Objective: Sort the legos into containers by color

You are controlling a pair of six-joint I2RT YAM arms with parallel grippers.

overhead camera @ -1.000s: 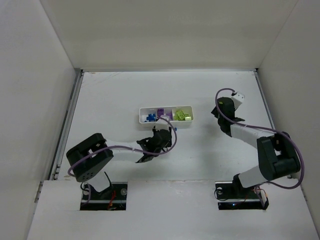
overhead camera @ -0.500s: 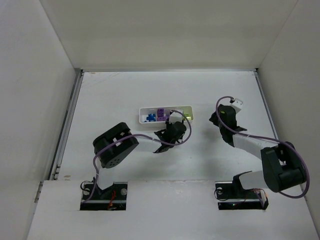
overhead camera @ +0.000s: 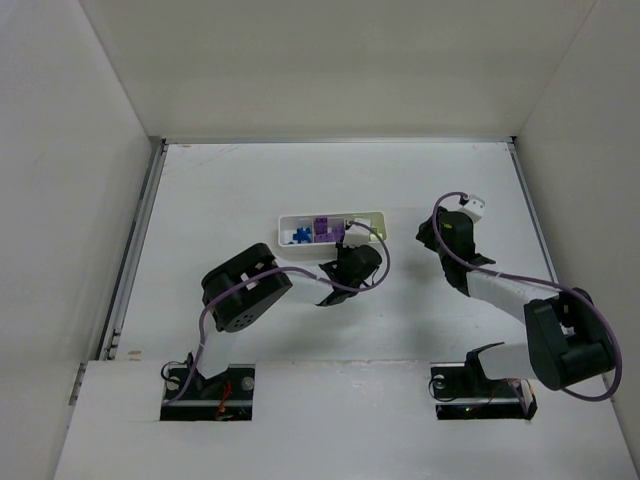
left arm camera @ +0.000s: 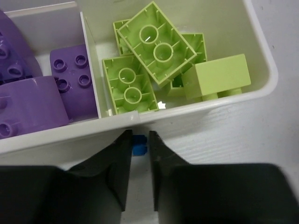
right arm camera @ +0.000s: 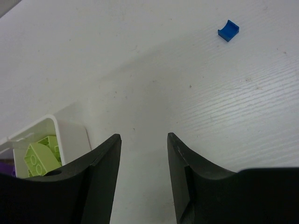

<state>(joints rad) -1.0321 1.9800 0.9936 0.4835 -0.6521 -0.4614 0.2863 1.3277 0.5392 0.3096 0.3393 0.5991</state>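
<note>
The white tray (left arm camera: 261, 88) holds lime-green legos (left arm camera: 156, 44) in its right compartment and purple blocks (left arm camera: 28, 105) in the middle one. In the top view, blue pieces (overhead camera: 298, 236) fill its left compartment. My left gripper (left arm camera: 139, 137) sits on the table against the tray's near wall, its jaws closed in on a tiny blue lego (left arm camera: 138, 148) at the fingertips. My right gripper (right arm camera: 142, 137) hovers open over bare table to the right of the tray (right arm camera: 70, 135). Another small blue lego (right arm camera: 228, 30) lies well beyond its tips.
White walls enclose the table on three sides. The left arm's elbow (overhead camera: 245, 290) stands near the front left. The right arm (overhead camera: 500, 290) stretches along the right side. The tray (overhead camera: 282, 238) lies mid-table.
The left arm swung right, carrying its gripper to the tray's near wall below the green compartment, and its jaws narrowed onto the blue piece. The right gripper hardly moved.
</note>
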